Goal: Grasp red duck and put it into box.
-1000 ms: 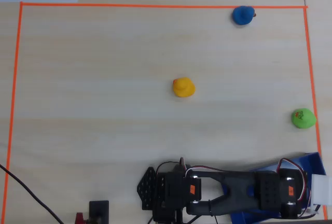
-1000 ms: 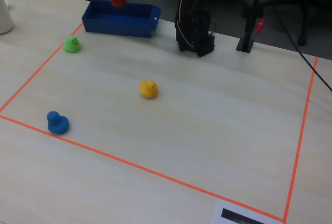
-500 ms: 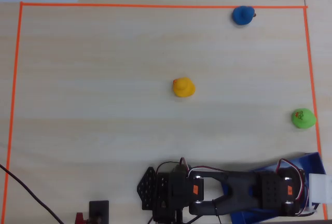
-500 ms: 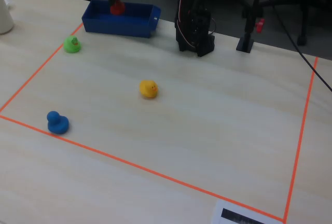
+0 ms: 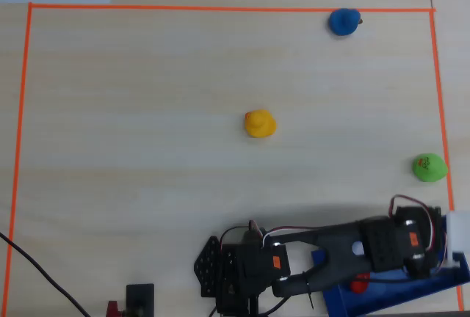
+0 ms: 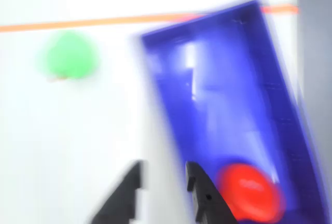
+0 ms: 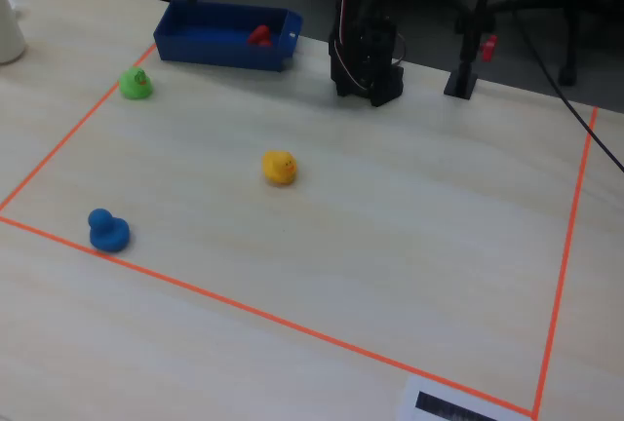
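Note:
The red duck point(image 5: 359, 285) point(image 7: 259, 35) lies inside the blue box point(image 5: 400, 299) point(image 7: 210, 48), near its right end in the fixed view. The blurred wrist view shows the duck point(image 6: 250, 193) on the bottom of the box point(image 6: 223, 94), just right of my gripper point(image 6: 165, 173). The gripper is open, with nothing between its two dark fingers, and it hangs over the box's left wall and the table. From overhead, my arm point(image 5: 352, 247) reaches right across the box and hides part of it.
A green duck point(image 5: 429, 167) point(image 6: 70, 55) point(image 7: 136, 83) sits just outside the box. A yellow duck point(image 5: 259, 123) point(image 7: 279, 168) is mid-table and a blue duck point(image 5: 344, 21) point(image 7: 107, 230) sits at the orange tape border point(image 5: 220, 9). The arm's base point(image 7: 366, 60) stands beside the box.
The red duck, held above the box a second ago, was lowered and let go; it now lies in the box. The gripper has opened and pulled away from it.

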